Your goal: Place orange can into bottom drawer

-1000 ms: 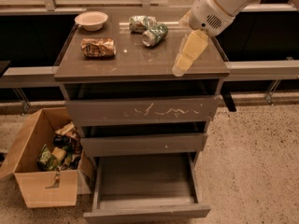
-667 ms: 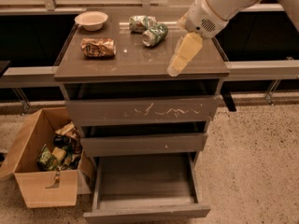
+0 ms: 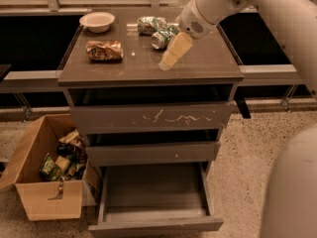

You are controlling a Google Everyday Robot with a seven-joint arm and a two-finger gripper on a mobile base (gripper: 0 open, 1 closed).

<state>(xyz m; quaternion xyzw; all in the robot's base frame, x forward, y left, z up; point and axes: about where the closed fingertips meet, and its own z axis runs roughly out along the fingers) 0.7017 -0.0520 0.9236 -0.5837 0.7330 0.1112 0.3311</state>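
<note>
The orange can (image 3: 104, 50), creased and orange-brown with gold, lies on its side on the left part of the grey cabinet top (image 3: 203, 63). My gripper (image 3: 171, 54) hangs over the middle of the top, to the right of the can and apart from it, just in front of two green cans. It holds nothing that I can see. The bottom drawer (image 3: 154, 225) is pulled out below, its grey floor bare.
A white bowl (image 3: 97, 21) sits at the back left of the top. A green-and-white can (image 3: 150, 24) and a green can (image 3: 162, 37) lie at the back middle. An open cardboard box (image 3: 47, 198) of packets stands on the floor left of the drawer. The scratched top drawer front (image 3: 148, 117) is shut.
My gripper has moved left and a little forward over the cabinet top, closer to the orange can. The objects on the top have not moved.
</note>
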